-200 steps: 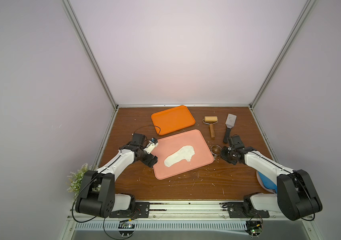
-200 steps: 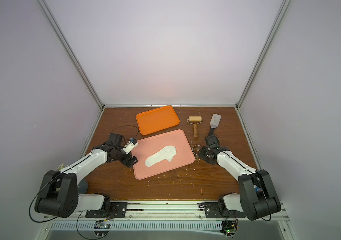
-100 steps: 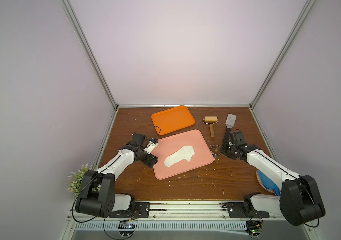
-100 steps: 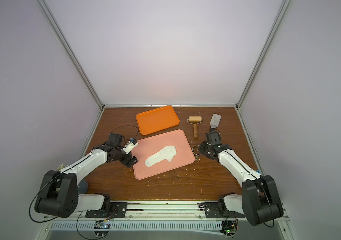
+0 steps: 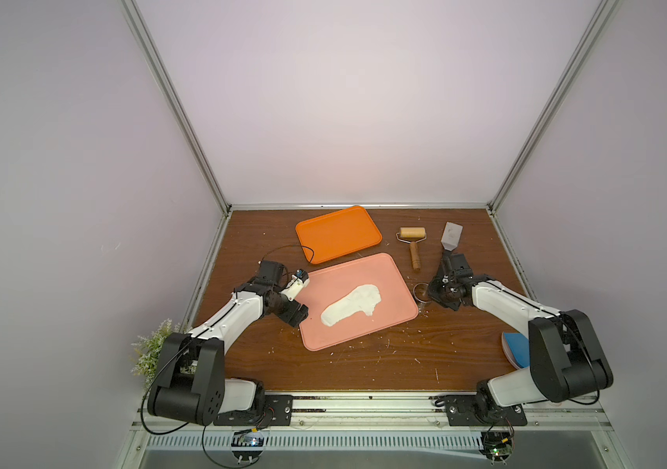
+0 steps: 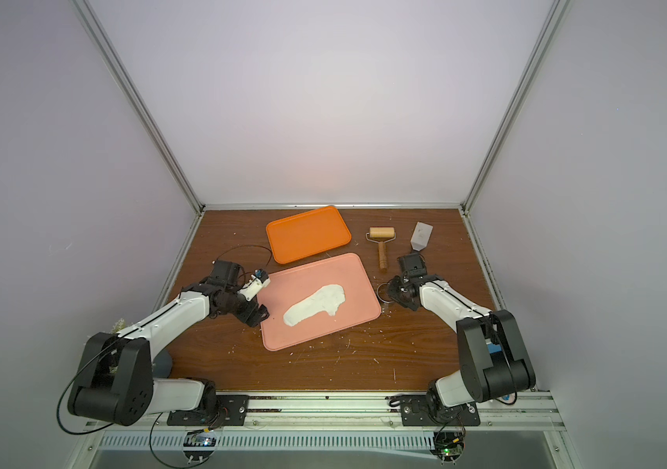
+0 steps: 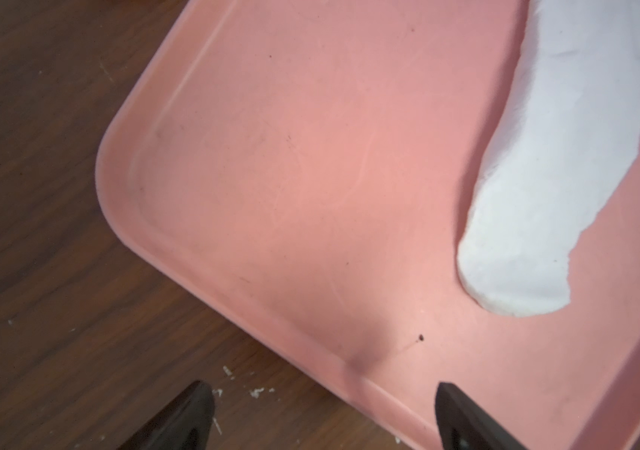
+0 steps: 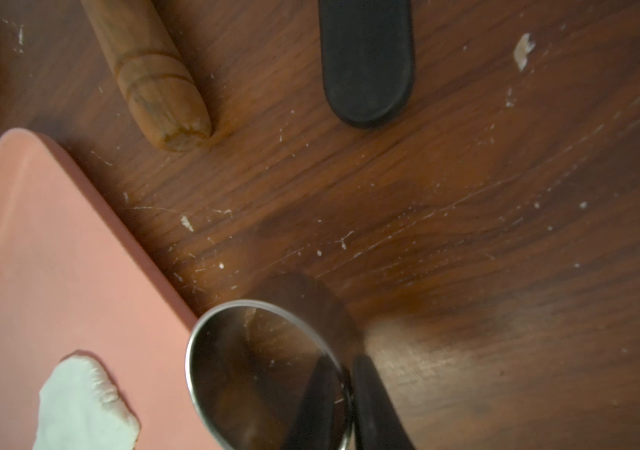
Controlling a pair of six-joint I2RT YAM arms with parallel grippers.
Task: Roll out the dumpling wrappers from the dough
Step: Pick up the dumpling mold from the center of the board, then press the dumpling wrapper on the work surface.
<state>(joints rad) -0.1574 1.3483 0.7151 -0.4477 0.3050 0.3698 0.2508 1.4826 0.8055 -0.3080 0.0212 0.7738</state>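
A flat, irregular white dough sheet (image 5: 351, 304) (image 6: 315, 304) lies on the pink tray (image 5: 348, 272). No dumpling wrappers are in view. My right gripper (image 5: 431, 290) (image 8: 343, 370) is shut on the wall of the small metal ring cutter (image 5: 421, 291) (image 8: 232, 305), one finger inside the ring and one outside. The ring sits just off the tray's right edge. My left gripper (image 5: 298, 316) (image 7: 322, 393) is open and low at the tray's left rim (image 7: 232, 296). One of its fingers is over the table, the other over the tray. The dough (image 7: 544, 175) lies well ahead of it.
At the back of the table are an orange tray (image 5: 338, 233), a wooden roller (image 5: 413, 243) and a metal spatula (image 5: 451, 239) with a black handle (image 8: 365, 58). A blue object (image 5: 514, 345) lies by the right arm's base. Dough crumbs dot the brown table.
My right gripper shifted slightly toward the back of the table at the ring cutter and closed on its wall. The left arm and the dough have not moved.
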